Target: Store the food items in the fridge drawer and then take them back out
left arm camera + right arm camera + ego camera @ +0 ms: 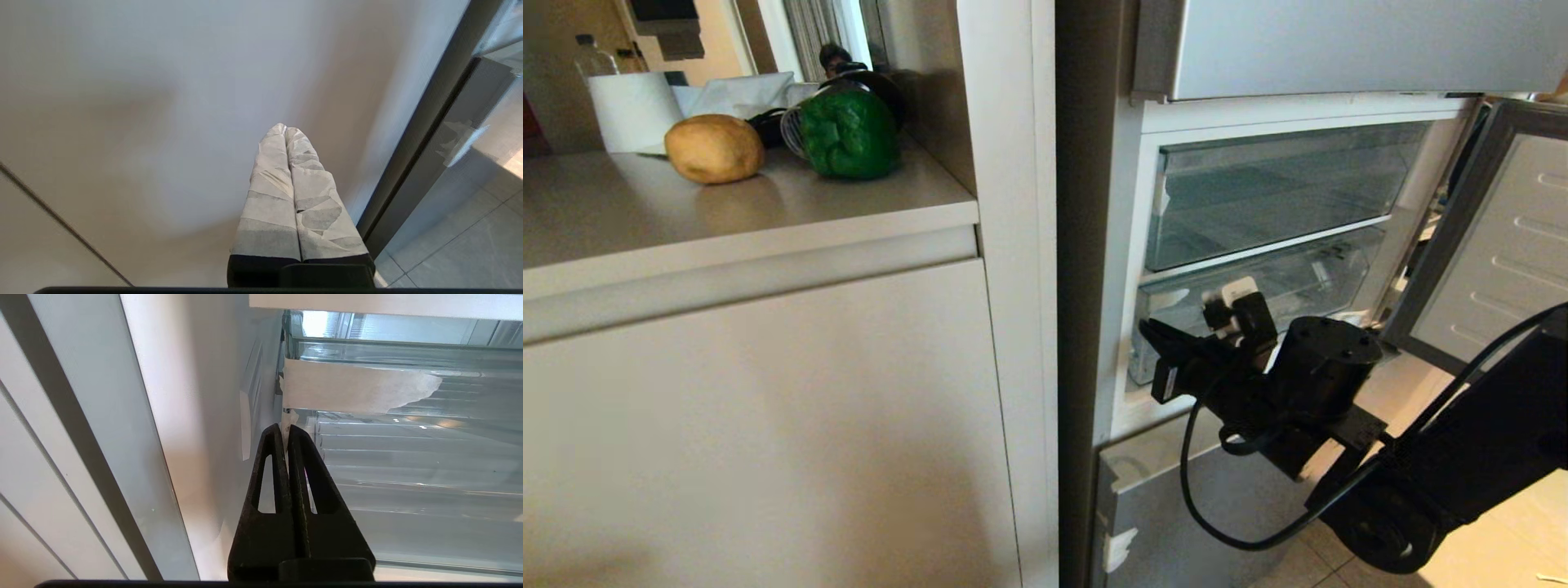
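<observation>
The tan potato (714, 148) and the green bell pepper (849, 133) sit on the counter (768, 212) at upper left. The fridge drawer's front panel (1494, 237) stands open at the right, baring an upper clear bin (1274, 188) and a lower clear bin (1307, 278). My right gripper (1150, 331) is at the lower bin's left edge. In the right wrist view the right gripper (284, 426) is shut on a thin white tape tab (287, 418) that sticks out from that bin (408, 477). My left gripper (284, 127) is shut and empty, parked facing the cabinet front (163, 102).
A white paper roll (633, 109) and a dark appliance (874, 86) stand behind the food. The fridge's upper door (1339, 45) is shut above the bins. Below my right arm is the lowest panel (1176, 523) with a tape strip (1119, 549). Tiled floor (1527, 523) lies at lower right.
</observation>
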Controlling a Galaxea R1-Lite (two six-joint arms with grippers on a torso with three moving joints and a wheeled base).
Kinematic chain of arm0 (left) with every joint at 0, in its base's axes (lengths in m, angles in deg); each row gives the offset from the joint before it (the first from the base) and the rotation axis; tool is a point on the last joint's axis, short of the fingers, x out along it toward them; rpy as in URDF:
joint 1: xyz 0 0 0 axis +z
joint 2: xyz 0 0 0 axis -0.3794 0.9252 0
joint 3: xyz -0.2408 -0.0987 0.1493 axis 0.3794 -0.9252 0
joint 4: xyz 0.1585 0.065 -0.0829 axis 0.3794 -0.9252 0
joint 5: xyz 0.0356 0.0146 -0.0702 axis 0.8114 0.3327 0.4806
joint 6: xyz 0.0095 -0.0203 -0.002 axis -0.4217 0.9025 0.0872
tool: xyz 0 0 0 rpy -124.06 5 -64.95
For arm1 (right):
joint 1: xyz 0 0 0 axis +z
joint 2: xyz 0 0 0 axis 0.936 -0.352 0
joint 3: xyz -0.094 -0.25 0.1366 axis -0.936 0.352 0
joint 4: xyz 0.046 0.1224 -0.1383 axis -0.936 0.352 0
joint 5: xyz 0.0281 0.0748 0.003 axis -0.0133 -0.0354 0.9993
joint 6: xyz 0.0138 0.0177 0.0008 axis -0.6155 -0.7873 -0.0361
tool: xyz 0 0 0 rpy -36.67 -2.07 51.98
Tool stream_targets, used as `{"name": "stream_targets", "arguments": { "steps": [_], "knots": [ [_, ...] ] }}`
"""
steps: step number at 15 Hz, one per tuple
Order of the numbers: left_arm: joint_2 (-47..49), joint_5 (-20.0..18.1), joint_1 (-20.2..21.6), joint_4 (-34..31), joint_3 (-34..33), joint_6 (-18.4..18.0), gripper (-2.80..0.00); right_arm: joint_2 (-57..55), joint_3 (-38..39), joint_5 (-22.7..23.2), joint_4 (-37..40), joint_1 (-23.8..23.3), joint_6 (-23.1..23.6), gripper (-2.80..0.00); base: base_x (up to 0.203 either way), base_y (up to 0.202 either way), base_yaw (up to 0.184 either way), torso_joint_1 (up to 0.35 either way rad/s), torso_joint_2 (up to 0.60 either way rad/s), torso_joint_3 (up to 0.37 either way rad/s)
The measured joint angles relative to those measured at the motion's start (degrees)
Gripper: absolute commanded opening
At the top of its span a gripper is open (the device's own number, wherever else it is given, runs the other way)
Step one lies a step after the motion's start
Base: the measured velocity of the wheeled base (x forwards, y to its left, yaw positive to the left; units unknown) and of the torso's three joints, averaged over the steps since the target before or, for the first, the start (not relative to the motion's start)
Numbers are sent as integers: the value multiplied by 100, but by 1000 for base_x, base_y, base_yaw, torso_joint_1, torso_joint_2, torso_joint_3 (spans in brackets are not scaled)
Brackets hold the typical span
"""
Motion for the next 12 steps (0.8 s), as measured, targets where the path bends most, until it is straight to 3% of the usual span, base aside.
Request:
{"name": "stream_targets", "arguments": {
  "steps": [7,12],
  "knots": [
    [0,0,5,-1,0,0,-280,370,438,-118,22,140,6,-280,0,0,0,0,0,0],
    [0,0,2,0,0,0,-280,721,889,-535,-11,548,12,-280,0,0,0,0,0,0]
  ]
}}
